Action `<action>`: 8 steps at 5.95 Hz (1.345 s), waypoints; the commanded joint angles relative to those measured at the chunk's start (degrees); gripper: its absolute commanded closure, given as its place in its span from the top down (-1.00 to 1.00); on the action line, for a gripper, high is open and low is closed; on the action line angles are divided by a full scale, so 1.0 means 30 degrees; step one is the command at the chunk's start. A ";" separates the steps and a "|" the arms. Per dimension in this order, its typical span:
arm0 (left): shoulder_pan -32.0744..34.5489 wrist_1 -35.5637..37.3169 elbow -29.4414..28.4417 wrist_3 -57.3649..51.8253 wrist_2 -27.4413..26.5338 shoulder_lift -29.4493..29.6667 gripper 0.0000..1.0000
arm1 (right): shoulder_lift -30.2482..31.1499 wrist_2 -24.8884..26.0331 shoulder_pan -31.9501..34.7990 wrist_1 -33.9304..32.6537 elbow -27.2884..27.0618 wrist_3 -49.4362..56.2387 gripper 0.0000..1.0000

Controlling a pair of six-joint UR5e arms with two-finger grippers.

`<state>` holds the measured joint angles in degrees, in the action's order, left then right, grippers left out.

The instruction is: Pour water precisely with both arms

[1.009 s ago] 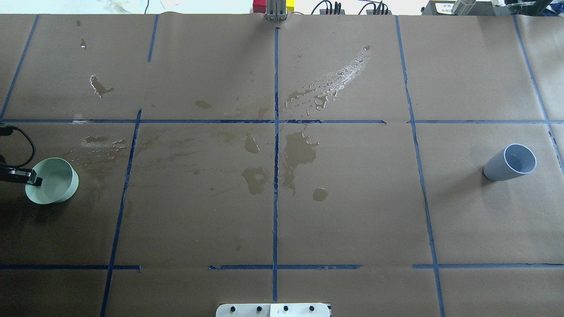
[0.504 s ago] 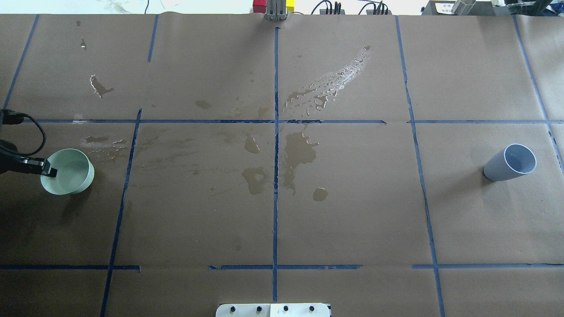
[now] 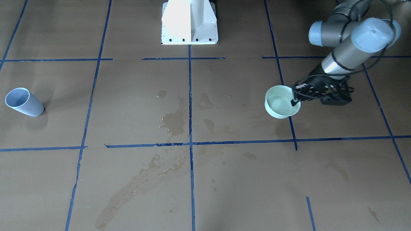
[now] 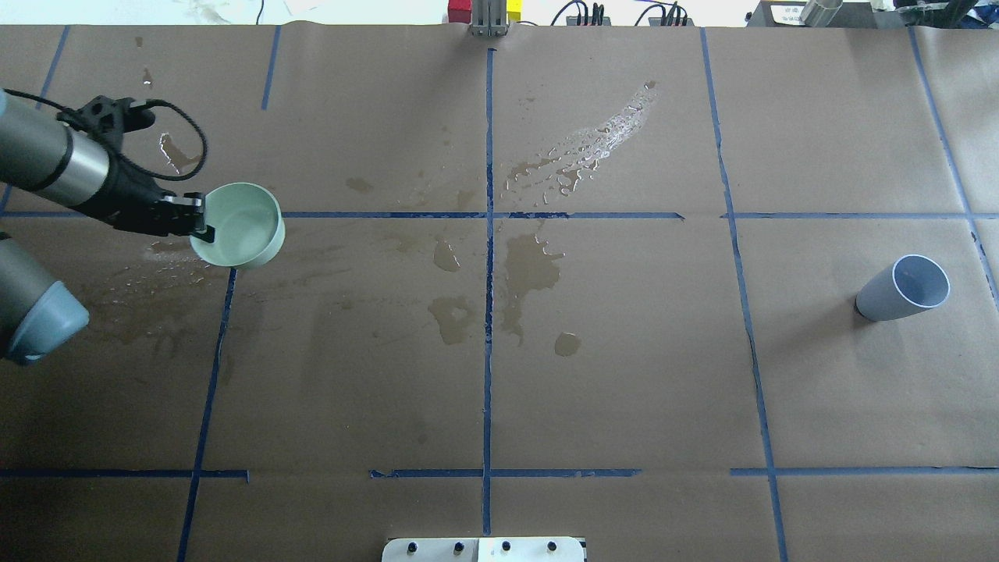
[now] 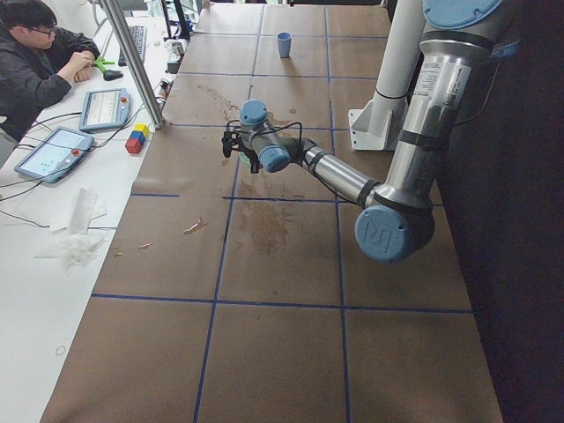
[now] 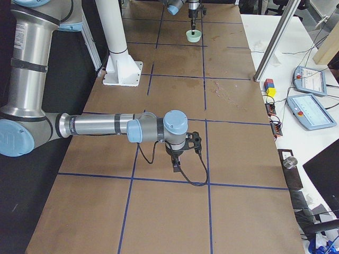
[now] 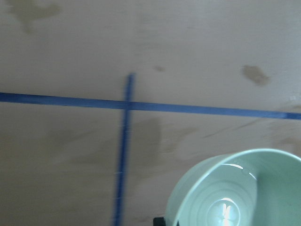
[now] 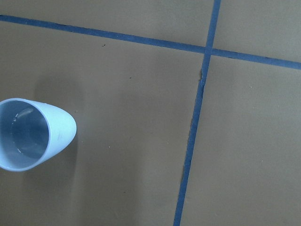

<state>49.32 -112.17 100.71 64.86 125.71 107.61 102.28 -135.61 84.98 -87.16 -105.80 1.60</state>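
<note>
- overhead exterior view: the left arm (image 4: 47, 160) reaches in from 9 o'clock. the left gripper (image 4: 199, 218) has its jaws clamped on the rim of a pale green bowl (image 4: 246, 226), one inside the wall and one outside, on the bowl's 9 o'clock side.
- the bowl is at about 10 o'clock from the centre of the table (image 4: 624, 375), over a crossing of blue tape lines (image 4: 487, 406).
- the water (image 7: 225, 212) is a small glossy pool in the bottom of that bowl, clearest from the left wrist camera.
- a blue-grey cup (image 4: 905, 289) stands alone at 3 o'clock, well apart from the bowl. from the right wrist camera faint glints show inside it, and i can't say whether that is water.
- dark wet patches (image 4: 531, 265) stain the table around its centre, with a beaded streak running toward 1 o'clock.
- the right arm (image 6: 95, 126) shows only from the camera at the table's right end, with the right gripper (image 6: 176, 165) pointing down over the table. whether its jaws are parted or closed i cannot tell.
</note>
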 commanded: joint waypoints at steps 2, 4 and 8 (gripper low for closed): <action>-0.4883 0.2090 -0.2209 0.5136 -0.3661 0.5594 -0.99 | -0.0021 -0.0031 -0.0026 0.0019 -0.0005 0.0022 1.00; -0.6443 0.2001 -0.3535 0.6151 -0.5624 0.7102 -0.95 | -0.0021 -0.0119 -0.0026 0.0019 0.0024 0.0022 1.00; -0.6537 0.0949 -0.6291 0.6417 -0.5635 0.8660 -0.82 | -0.0021 -0.0148 -0.0055 0.0019 0.0024 0.0051 1.00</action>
<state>29.72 -108.12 83.15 84.09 108.83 133.41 102.22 -136.05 84.84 -87.10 -105.73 1.69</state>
